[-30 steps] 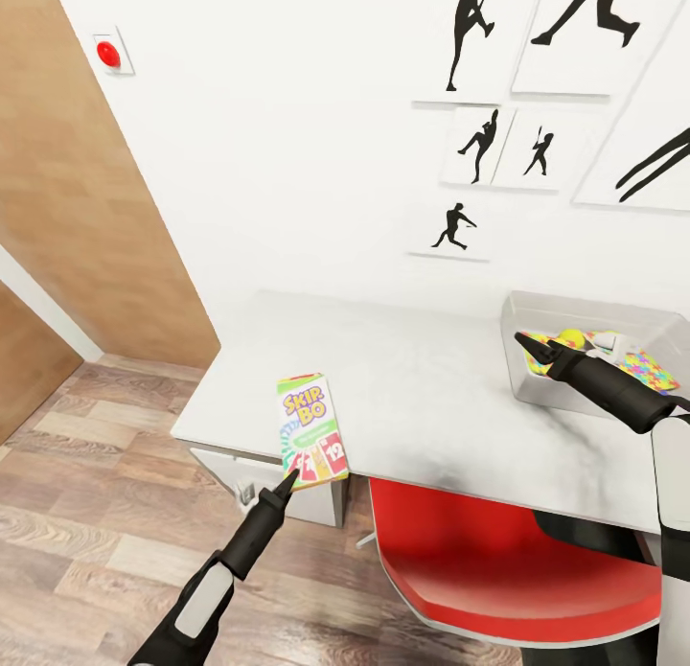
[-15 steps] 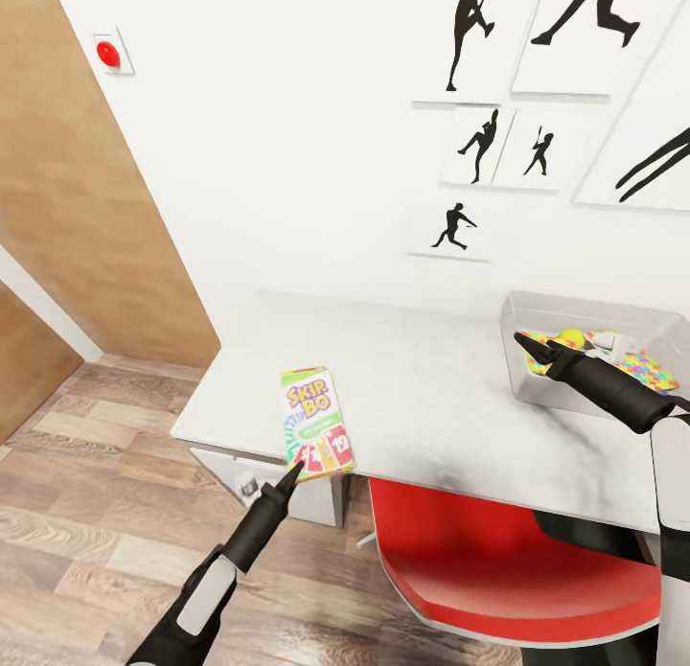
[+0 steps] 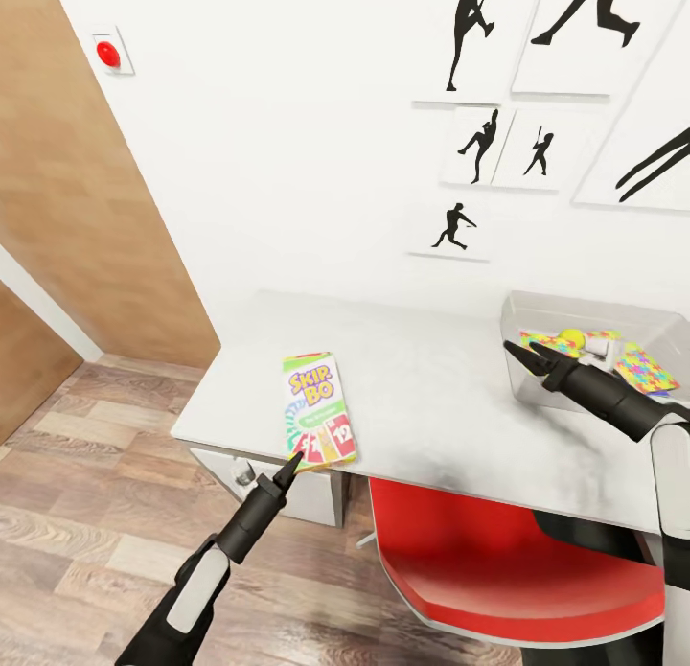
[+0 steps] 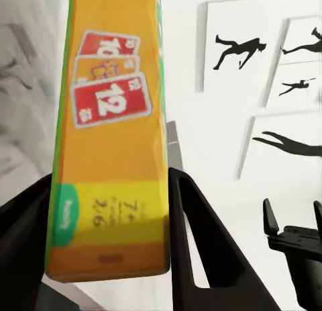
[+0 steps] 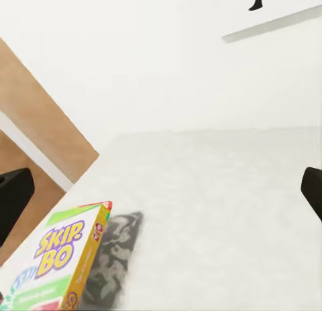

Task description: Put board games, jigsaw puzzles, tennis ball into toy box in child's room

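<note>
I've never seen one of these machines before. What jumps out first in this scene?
The bright SKIP BO box, pinched at its near end by the left gripper at the front edge of the white table. To the right, a grey toy box on the table holds colourful jigsaw puzzles and a tennis ball, with the right gripper open beside it. Black athlete silhouettes hang on the wall above.
</note>
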Available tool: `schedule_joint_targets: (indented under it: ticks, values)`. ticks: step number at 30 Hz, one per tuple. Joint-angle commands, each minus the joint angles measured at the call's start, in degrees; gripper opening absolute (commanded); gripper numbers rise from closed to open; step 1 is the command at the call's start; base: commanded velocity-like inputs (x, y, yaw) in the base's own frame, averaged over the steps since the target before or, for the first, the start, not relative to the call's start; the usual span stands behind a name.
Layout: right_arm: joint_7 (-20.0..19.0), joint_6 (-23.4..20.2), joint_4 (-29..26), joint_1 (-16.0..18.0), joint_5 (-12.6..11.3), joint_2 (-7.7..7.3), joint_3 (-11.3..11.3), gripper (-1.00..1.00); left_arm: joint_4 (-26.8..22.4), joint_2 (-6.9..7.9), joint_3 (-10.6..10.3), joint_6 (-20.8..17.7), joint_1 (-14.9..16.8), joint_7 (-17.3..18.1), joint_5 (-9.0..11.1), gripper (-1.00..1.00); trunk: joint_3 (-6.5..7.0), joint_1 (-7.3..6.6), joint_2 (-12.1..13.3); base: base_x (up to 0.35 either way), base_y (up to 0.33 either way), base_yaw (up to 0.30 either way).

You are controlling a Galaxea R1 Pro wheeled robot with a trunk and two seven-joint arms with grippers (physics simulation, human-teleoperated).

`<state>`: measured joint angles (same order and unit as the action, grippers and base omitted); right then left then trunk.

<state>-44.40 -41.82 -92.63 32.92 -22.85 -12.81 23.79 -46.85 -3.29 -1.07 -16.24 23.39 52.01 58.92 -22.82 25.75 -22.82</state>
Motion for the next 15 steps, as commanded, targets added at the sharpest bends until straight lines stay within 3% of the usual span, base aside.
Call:
schedule_joint_targets:
  ticks: [1,8,13,15]
  values:
    - [-1.0,0.4,0.0,-0.3,-0.1,-0.01,0.1,1.0,-0.3,0.09,-0.1,-1.1,0.0,0.1,0.6,-1.0,-0.09,0.03,-0.1,0.0,0.0,0.0]
    - [-2.4,3.2,0.0,-1.3,-0.1,-0.05,0.6,1.0,-1.4,0.3,0.0,-3.0,0.1,-0.1,0.5,-1.0,-0.09,0.03,-0.1,0.0,0.0,-0.001]
    - [-2.2,1.2,0.0,-1.2,-0.1,-1.33,2.3,1.0,-12.4,2.19,0.1,-13.5,0.6,-1.8,0.4,-1.0,-0.09,0.03,-0.1,0.0,0.0,-0.167]
    - [-2.3,-0.9,0.0,-1.2,-0.1,-3.15,4.3,1.0,-18.9,3.05,0.1,-19.3,2.0,-4.6,0.5,-1.0,-0.09,0.03,-0.1,0.0,0.0,-0.261]
